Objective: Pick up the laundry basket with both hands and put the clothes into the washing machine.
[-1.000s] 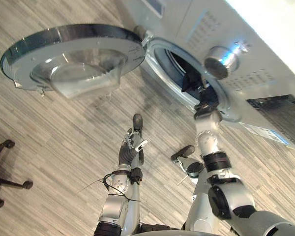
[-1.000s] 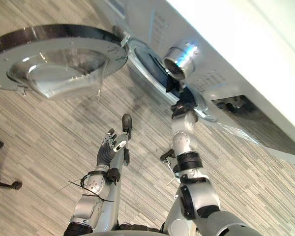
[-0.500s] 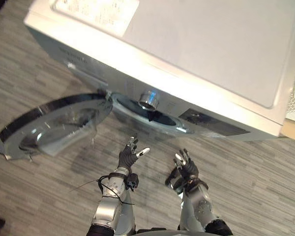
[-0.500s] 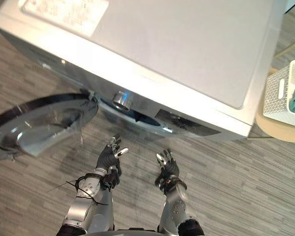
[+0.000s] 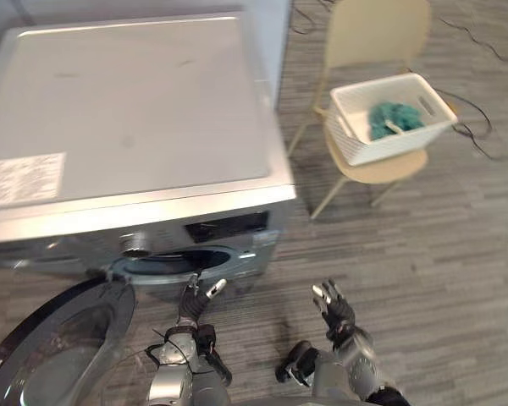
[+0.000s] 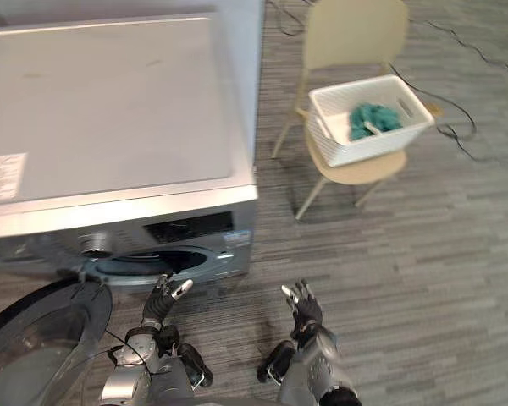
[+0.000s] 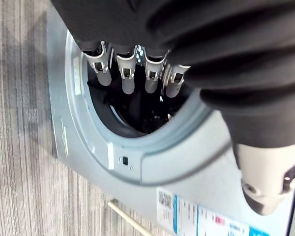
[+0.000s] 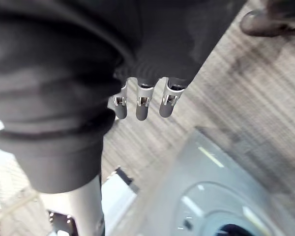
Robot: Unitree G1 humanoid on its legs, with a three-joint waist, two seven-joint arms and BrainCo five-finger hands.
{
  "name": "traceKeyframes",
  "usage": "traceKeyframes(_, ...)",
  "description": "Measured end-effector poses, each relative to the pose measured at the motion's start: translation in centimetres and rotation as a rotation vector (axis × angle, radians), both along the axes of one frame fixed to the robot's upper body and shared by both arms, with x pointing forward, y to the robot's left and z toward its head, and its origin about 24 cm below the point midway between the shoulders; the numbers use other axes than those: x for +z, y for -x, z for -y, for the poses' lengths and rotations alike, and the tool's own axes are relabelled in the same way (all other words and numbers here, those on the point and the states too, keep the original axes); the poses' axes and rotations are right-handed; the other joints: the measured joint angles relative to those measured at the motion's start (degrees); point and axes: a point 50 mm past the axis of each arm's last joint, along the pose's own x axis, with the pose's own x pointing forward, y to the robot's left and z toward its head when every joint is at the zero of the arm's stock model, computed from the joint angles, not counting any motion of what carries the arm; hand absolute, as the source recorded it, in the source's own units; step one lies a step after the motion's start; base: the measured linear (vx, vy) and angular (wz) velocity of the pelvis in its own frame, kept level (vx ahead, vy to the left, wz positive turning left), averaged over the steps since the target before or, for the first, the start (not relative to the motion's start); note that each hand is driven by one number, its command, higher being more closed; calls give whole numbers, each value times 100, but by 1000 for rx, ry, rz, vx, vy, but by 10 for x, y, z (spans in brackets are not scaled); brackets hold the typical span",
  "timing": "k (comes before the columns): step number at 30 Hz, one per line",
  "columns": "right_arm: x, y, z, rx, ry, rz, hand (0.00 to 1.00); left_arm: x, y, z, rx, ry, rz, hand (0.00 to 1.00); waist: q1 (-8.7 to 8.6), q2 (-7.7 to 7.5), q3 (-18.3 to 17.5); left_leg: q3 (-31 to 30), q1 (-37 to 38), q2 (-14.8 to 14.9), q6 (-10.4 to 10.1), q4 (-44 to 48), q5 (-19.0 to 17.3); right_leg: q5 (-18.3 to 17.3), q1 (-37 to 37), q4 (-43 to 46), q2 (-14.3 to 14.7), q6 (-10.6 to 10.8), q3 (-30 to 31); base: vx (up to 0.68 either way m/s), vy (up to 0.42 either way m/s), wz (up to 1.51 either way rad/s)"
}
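Observation:
A white laundry basket (image 5: 389,127) stands on a beige chair (image 5: 372,38) to the right of the washing machine (image 5: 127,110), with a teal garment (image 5: 392,117) inside it. The machine's round door (image 5: 42,355) hangs open at lower left. Dark cloth (image 7: 137,105) lies inside the drum opening (image 5: 182,260). My left hand (image 5: 192,300) is raised just in front of the opening, fingers (image 7: 128,73) straight and holding nothing. My right hand (image 5: 334,311) is up over the floor to the right of it, fingers (image 8: 141,105) straight and empty. Both hands are far from the basket.
Grey wood-look floor (image 5: 440,254) stretches between the machine and the chair. Black cables (image 5: 478,127) run on the floor behind and beside the chair. The open door takes up the space at my lower left.
The camera has swung up and to the right, bringing the chair and basket into view. My right hand, inside the drum a second ago, has come out and is held open.

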Motion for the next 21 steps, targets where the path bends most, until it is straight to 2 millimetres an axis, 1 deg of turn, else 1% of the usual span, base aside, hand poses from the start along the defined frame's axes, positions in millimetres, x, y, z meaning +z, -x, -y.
traceKeyframes(1, 9, -7, 0, -11, 15, 45, 0, -2, 0, 0, 57, 40, -2, 0, -21, 125, -74, 238, 146, 205, -147, -66, 94, 91, 13, -339, 353, 19, 185, -1, -246, -118)
traceKeyframes(2, 17, -12, -1, -19, 27, 82, 0, -5, -1, 3, 93, 75, -10, 0, -27, 183, -120, 422, 339, 415, -263, -77, 170, 157, 66, -600, 693, -48, 419, -3, -164, -124)
traceKeyframes(3, 21, -15, -2, -23, 30, 100, 0, -5, -2, 2, 107, 88, -9, 0, -41, 190, -122, 484, 454, 530, -299, -54, 200, 182, 109, -698, 857, -88, 518, -3, -240, -137)
traceKeyframes(4, 30, -19, -6, -27, 31, 141, 0, -7, -1, 1, 130, 95, -15, 0, -54, 198, -146, 574, 657, 797, -295, 81, 246, 226, 181, -882, 1208, -164, 777, 19, -266, -153)
traceKeyframes(5, 40, -24, -11, -13, 50, 183, 0, -10, 3, -3, 167, 113, -26, 0, -56, 180, -164, 575, 820, 1063, -162, 377, 344, 288, 258, -1043, 1520, -271, 1154, 46, -322, -167)
traceKeyframes(6, 44, -26, -15, -2, 57, 201, 0, -12, 6, -7, 195, 119, -32, 0, -48, 152, -181, 518, 870, 1185, -2, 581, 433, 320, 288, -1113, 1653, -324, 1363, 110, -275, -190)
traceKeyframes(7, 54, -29, -25, 39, 90, 246, 0, -15, 12, -12, 237, 139, -45, 0, -12, 115, -177, -119, 694, 1358, 718, 1214, 523, 397, 424, -1278, 1883, -461, 1827, 151, -204, -202)
traceKeyframes(8, 61, -33, -26, 65, 134, 283, 0, -18, 18, -11, 252, 156, -53, 0, 58, 123, -172, -1340, 431, 1049, 574, 1714, 33, 425, 538, -1366, 2011, -511, 2260, 160, -158, -202)
traceKeyframes(9, 63, -34, -25, 71, 151, 294, 0, -19, 20, -8, 246, 163, -57, 0, 130, 129, -173, -1819, 315, 810, 508, 1930, -143, 426, 613, -1405, 2057, -547, 2461, 165, -69, -176)
traceKeyframes(10, 65, -35, -25, 80, 168, 304, 0, -21, 25, -5, 249, 174, -67, 0, 183, 163, -169, -2602, 40, 286, 360, 2243, -441, 380, 829, -1531, 2138, -641, 2739, 129, -32, -111)
traceKeyframes(11, 66, -35, -26, 79, 173, 306, 0, -23, 27, -4, 250, 178, -73, 0, 185, 189, -174, -2860, -86, 20, 297, 2297, -564, 342, 956, -1588, 2174, -708, 2815, 156, -25, -100)
traceKeyframes(12, 67, -36, -28, 80, 179, 311, 0, -23, 31, -1, 241, 179, -79, 0, 257, 249, -180, -3032, -321, -387, 232, 2289, -746, 321, 1191, -1750, 2250, -768, 2930, 169, -8, -62)
traceKeyframes(13, 73, -38, -32, 87, 177, 334, 0, -23, 31, 0, 234, 183, -76, 0, 359, 314, -188, -2923, -594, -700, 234, 2141, -820, 301, 1405, -1947, 2326, -796, 2988, 185, -6, -57)
traceKeyframes(14, 78, -41, -36, 99, 174, 356, 0, -23, 32, 0, 233, 182, -75, 0, 416, 338, -196, -2803, -729, -830, 234, 2007, -820, 301, 1471, -2043, 2352, -794, 2996, 196, 0, -52)
traceKeyframes(15, 91, -48, -47, 128, 164, 414, 0, -23, 37, -1, 237, 180, -78, 0, 522, 382, -256, -2420, -964, -1053, 236, 1622, -816, 295, 1548, -2221, 2398, -778, 3006, 218, -4, -53)
traceKeyframes(16, 107, -56, -57, 145, 153, 480, 0, -23, 40, -1, 242, 181, -81, 0, 621, 432, -303, -2056, -1163, -1209, 262, 1217, -789, 295, 1654, -2349, 2445, -725, 3053, 250, -3, -50)
traceKeyframes(17, 114, -60, -61, 149, 147, 511, 0, -23, 41, -1, 244, 182, -82, 0, 645, 453, -307, -1900, -1258, -1271, 252, 1044, -783, 296, 1715, -2409, 2472, -670, 3092, 396, -19, -36)
traceKeyframes(18, 128, -66, -70, 164, 137, 568, 0, -23, 43, -1, 248, 188, -83, 0, 773, 506, -359, -1657, -1337, -1357, 249, 787, -777, 274, 1824, -2465, 2531, -569, 3186, 376, -12, -41)
traceKeyframes(19, 138, -69, -79, 183, 134, 603, 0, -22, 45, -1, 252, 191, -84, 0, 921, 534, -407, -1641, -1329, -1422, 407, 565, -672, 104, 1898, -2328, 2568, -476, 3305, 507, -5, -57)
traceKeyframes(20, 141, -69, -86, 197, 126, 615, 0, -22, 46, -2, 252, 189, -88, 0, 1085, 510, -416, -1711, -1146, -1464, 800, 500, -420, -148, 1907, -1940, 2556, -208, 3373, 390, 1, -59)
traceKeyframes(21, 141, -69, -91, 213, 130, 619, 0, -23, 46, -1, 251, 192, -91, 0, 1141, 507, -417, -1729, -1033, -1464, 1132, 478, -400, -320, 1768, -1400, 2529, 59, 3357, 497, 11, -37)
